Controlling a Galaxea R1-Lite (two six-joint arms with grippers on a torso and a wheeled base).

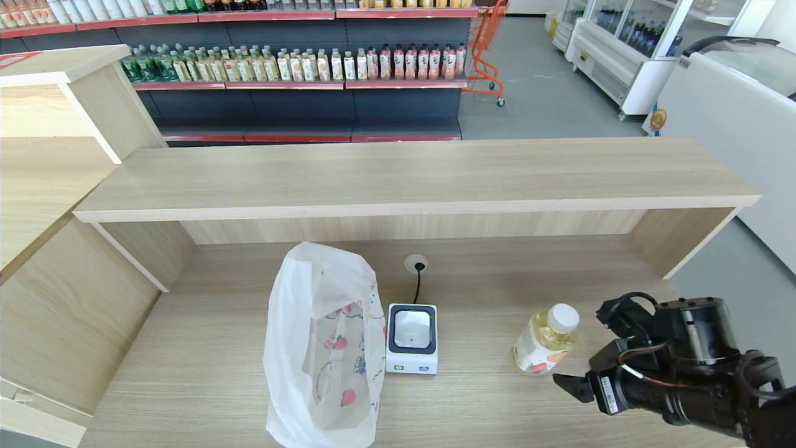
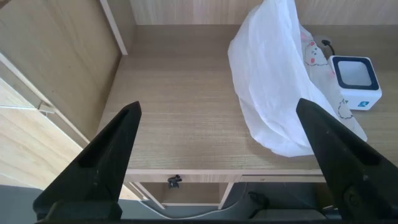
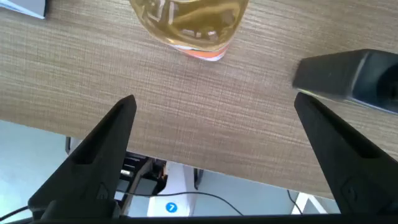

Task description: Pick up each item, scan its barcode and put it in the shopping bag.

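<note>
A clear bottle point(image 1: 547, 339) of yellowish drink with a white cap and a printed label stands on the wooden counter, right of the scanner. In the right wrist view its base point(image 3: 186, 25) lies just beyond the fingertips. My right gripper point(image 1: 572, 384) point(image 3: 214, 106) is open, low over the counter's front edge, just in front and to the right of the bottle, holding nothing. The white printed shopping bag point(image 1: 323, 348) point(image 2: 280, 87) stands left of the scanner point(image 1: 411, 339) point(image 2: 354, 79). My left gripper point(image 2: 219, 109) is open and hovers above the counter's front edge, left of the bag.
A raised wooden shelf point(image 1: 410, 177) runs along the back of the counter, with side walls at both ends. The scanner's cable point(image 1: 417, 283) runs to a hole behind it. Bare counter point(image 1: 205, 348) lies left of the bag and between scanner and bottle.
</note>
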